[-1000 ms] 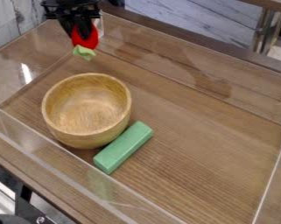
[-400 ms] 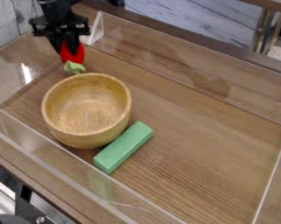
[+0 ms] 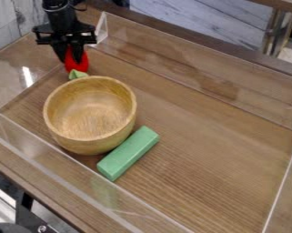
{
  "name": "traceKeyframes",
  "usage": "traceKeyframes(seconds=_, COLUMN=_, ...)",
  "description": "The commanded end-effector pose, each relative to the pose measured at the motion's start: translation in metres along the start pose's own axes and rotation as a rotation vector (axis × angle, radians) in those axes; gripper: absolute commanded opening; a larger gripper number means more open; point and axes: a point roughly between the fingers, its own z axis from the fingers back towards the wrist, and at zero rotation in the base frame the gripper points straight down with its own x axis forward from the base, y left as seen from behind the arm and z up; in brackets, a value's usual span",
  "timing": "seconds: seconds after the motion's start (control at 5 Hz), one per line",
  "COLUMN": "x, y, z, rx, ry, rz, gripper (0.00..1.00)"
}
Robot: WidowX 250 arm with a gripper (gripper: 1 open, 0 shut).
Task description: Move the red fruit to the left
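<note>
The red fruit is a small strawberry toy with a green leafy end pointing down. It hangs at the upper left, just behind the wooden bowl's far rim. My gripper comes down from the top edge with its black fingers shut on the upper part of the fruit. Whether the green end touches the table behind the bowl cannot be made out.
A round wooden bowl stands left of centre, close below the fruit. A green rectangular block lies against the bowl's right front side. Clear plastic walls ring the wooden table.
My gripper has carried the red fruit leftwards and down, from above the table behind the bowl to just over the bowl's far rim. The grip stays the same.
</note>
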Motion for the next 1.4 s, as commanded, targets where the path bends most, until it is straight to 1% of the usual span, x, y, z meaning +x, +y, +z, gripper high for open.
traceKeyframes(seconds=0.0, x=0.011, y=0.005, z=0.014, rx=0.022, ry=-0.044, rz=0.024, gripper=0.0)
traceKeyframes(seconds=0.2, x=0.005, y=0.009, z=0.008, rx=0.024, ry=-0.035, rz=0.006, gripper=1.0)
traceKeyframes(seconds=0.4, x=-0.002, y=0.01, z=0.003, rx=0.026, ry=-0.027, rz=-0.012, gripper=0.0)
traceKeyframes(seconds=0.6, x=-0.007, y=0.012, z=0.0, rx=0.032, ry=-0.019, rz=-0.008, gripper=0.0)
traceKeyframes(seconds=0.8, x=-0.012, y=0.015, z=-0.004, rx=0.042, ry=-0.006, rz=-0.001, gripper=1.0)
traceKeyframes(seconds=1.0, x=-0.012, y=0.015, z=0.0, rx=0.045, ry=0.007, rz=-0.018, gripper=1.0)
traceKeyframes(seconds=1.2, x=-0.01, y=0.018, z=0.008, rx=0.042, ry=0.015, rz=-0.031, gripper=0.0)
